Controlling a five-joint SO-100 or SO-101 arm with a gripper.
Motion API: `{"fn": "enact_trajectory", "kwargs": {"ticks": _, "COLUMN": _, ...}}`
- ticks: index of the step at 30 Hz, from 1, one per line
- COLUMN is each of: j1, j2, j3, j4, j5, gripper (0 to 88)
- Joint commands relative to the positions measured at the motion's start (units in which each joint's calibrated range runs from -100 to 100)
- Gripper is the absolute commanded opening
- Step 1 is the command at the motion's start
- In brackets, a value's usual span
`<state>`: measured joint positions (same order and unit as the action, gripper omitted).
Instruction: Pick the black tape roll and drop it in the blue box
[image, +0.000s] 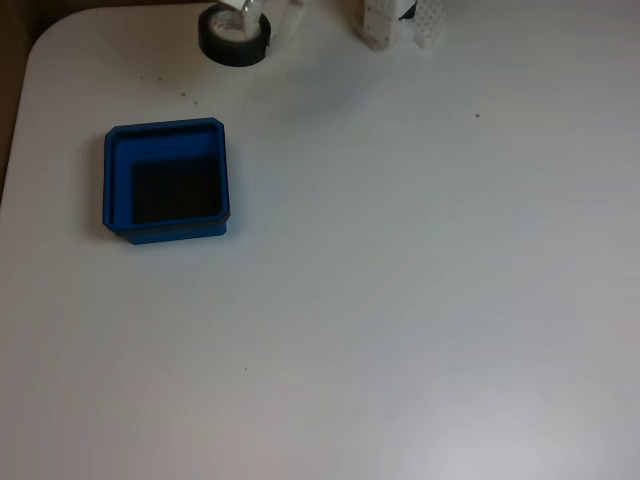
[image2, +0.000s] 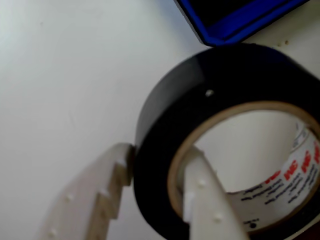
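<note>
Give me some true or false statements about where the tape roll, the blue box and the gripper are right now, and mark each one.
1. The black tape roll lies inside the blue box. False: it sits at the table's far edge in the fixed view, apart from the box.
2. In the wrist view, one finger of the gripper is inside the roll's core and the other outside its wall. True.
3. The blue box holds another object. False: its dark floor is bare.
4. The roll's inner core carries red printing. True.
5. The box is tipped on its side. False: it sits flat, opening upward.
</note>
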<state>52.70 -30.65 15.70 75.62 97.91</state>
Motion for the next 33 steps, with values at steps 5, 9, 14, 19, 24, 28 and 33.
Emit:
{"fn": "enact_trajectory", "kwargs": {"ticks": 5, "j1": 1.4, "j2": -1.5, "j3": -3.2, "j4": -0.6, "j5": 0.2, "gripper": 2.2}}
{"fn": "enact_trajectory", "kwargs": {"ticks": 9, "j1": -1.4, "j2": 5.0, "j3": -5.5, "j4": -2.2, "j5": 0.2, "gripper": 2.2}}
{"fn": "enact_trajectory", "kwargs": {"ticks": 14, "j1": -2.4, "j2": 18.2, "j3": -12.5, "j4": -9.3, "j5": -0.2, "gripper": 2.1}}
{"fn": "enact_trajectory", "kwargs": {"ticks": 19, "j1": -2.2, "j2": 28.1, "j3": -19.6, "j4": -12.3, "j5": -0.2, "gripper": 2.1}}
{"fn": "enact_trajectory", "kwargs": {"ticks": 24, "j1": -2.1, "j2": 36.0, "j3": -26.1, "j4": -12.4, "j5": 0.2, "gripper": 2.1}}
{"fn": "enact_trajectory", "kwargs": {"ticks": 28, "j1": -1.2, "j2": 41.4, "j3": -31.1, "j4": -12.5, "j5": 0.0, "gripper": 2.1}}
{"fn": "enact_trajectory", "kwargs": {"ticks": 33, "j1": 1.5, "j2": 45.9, "j3": -36.7, "j4": -12.5, "j5": -0.2, "gripper": 2.1}}
